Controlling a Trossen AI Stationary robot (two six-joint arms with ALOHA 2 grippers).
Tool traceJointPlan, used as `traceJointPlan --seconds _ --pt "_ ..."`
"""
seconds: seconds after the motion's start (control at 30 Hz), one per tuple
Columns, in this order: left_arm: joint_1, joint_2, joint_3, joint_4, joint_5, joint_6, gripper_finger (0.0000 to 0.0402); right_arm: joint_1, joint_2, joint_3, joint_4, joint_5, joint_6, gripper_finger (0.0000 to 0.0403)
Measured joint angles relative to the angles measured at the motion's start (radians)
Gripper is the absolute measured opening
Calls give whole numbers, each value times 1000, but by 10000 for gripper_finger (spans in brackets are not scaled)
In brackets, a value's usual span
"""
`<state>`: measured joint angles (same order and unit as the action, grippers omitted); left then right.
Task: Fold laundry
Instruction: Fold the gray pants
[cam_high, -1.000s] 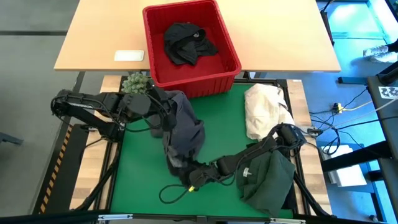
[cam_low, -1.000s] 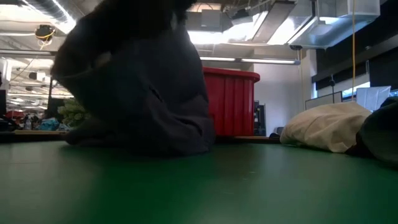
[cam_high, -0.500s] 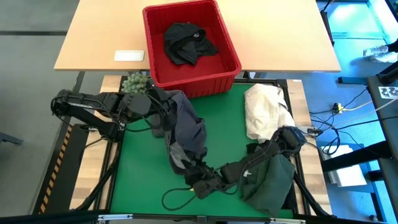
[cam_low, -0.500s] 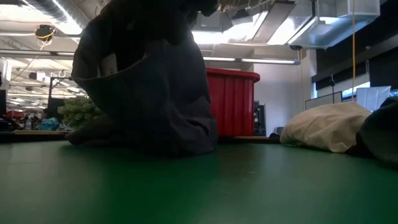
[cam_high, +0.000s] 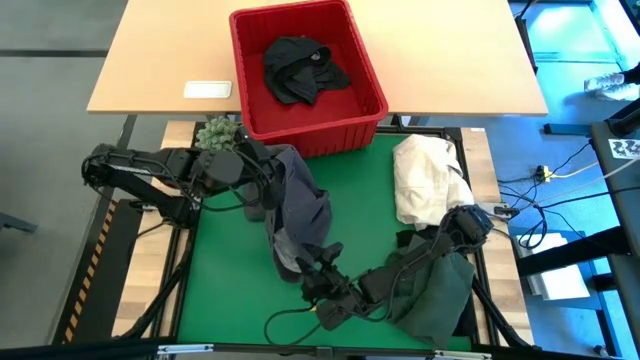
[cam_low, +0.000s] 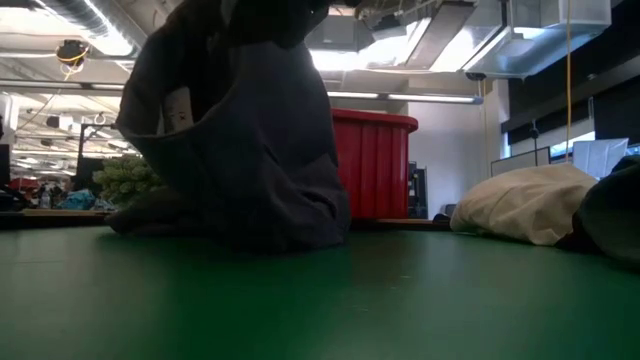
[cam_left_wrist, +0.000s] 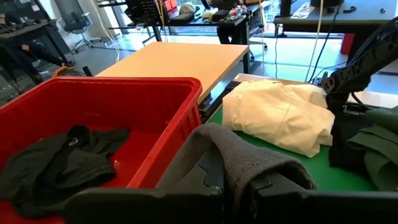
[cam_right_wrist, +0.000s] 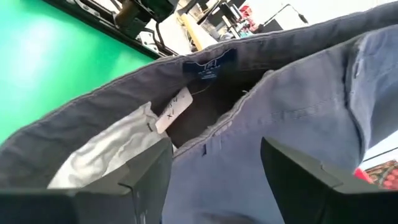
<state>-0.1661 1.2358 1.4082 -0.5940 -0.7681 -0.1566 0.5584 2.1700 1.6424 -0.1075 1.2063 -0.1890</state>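
On the green worktop (cam_high: 230, 270), our right pincer (cam_high: 322, 268) stands open just beside the dark grey garment's (cam_high: 298, 205) low waistband. Our left pincer (cam_high: 262, 185) grips its raised end. We should seat both fingers on one layer before closing.

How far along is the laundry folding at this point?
Nothing looks folded yet. In hand: the left gripper holds the grey garment up by one end, and the open right gripper is at its lower end. Left: a green garment crumpled, a black one in the basket.
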Motion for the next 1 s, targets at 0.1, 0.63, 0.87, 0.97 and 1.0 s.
traceJointPlan --seconds 0.1,0.63,0.87,0.97,1.0 --pt "5 0 0 1 2 0 0 -7 0 0 -1 -29 56 246" --pt "7 -4 0 4 1 7 0 -77 0 0 -235 -236 470 233" --pt "18 -4 0 4 2 8 0 -88 -2 0 -234 -372 511 116" --pt "18 -4 0 4 5 9 0 -89 -2 0 -248 -424 508 33" --pt "18 -4 0 3 5 9 0 -89 -2 0 -261 -426 502 17"
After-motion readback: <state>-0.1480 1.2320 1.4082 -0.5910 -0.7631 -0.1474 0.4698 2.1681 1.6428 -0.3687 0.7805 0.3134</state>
